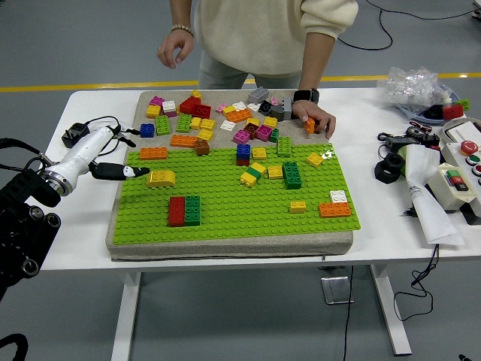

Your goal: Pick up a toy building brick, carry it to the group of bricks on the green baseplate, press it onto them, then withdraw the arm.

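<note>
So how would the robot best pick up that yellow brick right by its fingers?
Probably by the yellow brick across its two long sides, thumb on one and fingers on the other. It lies flat and alone near the green baseplate's left edge, with free space around it. The left hand, open just to its left, should come in from that side and above.

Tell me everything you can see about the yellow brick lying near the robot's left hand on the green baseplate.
The yellow brick is a small glossy plastic piece with a rounded top, sitting alone near the left edge of the green baseplate, just above the red and green brick pair. It looks slightly angled rather than squared to the studs. The left hand reaches toward it, one dark finger with a white patch ending just short of it. Nothing grips it; whether it is pressed onto the studs cannot be told.
</note>
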`<action>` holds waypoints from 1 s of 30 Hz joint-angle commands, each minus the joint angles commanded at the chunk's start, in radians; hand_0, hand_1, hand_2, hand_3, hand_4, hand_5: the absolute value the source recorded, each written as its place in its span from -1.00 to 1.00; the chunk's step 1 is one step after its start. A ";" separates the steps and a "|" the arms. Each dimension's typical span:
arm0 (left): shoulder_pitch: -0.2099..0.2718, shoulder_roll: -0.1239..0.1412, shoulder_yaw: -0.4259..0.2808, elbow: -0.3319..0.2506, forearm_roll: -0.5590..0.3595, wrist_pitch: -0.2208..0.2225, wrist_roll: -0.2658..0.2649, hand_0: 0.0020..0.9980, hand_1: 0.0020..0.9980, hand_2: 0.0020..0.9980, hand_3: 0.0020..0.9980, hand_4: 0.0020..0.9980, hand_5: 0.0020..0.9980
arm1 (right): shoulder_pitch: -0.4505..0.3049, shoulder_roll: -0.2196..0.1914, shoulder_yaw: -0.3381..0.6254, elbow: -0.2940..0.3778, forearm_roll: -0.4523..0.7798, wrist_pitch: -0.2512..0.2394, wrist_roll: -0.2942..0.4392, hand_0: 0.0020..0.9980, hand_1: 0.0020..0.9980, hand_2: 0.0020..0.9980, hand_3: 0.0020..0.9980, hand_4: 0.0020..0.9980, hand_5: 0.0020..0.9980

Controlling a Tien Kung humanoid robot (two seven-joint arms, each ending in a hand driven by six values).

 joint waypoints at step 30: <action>-0.166 -0.052 0.142 0.328 -0.008 0.036 -0.058 1.00 0.65 0.45 0.62 0.97 -0.71 | 0.008 0.004 -0.029 0.000 -0.008 0.003 -0.001 0.58 0.40 0.50 0.42 0.81 0.10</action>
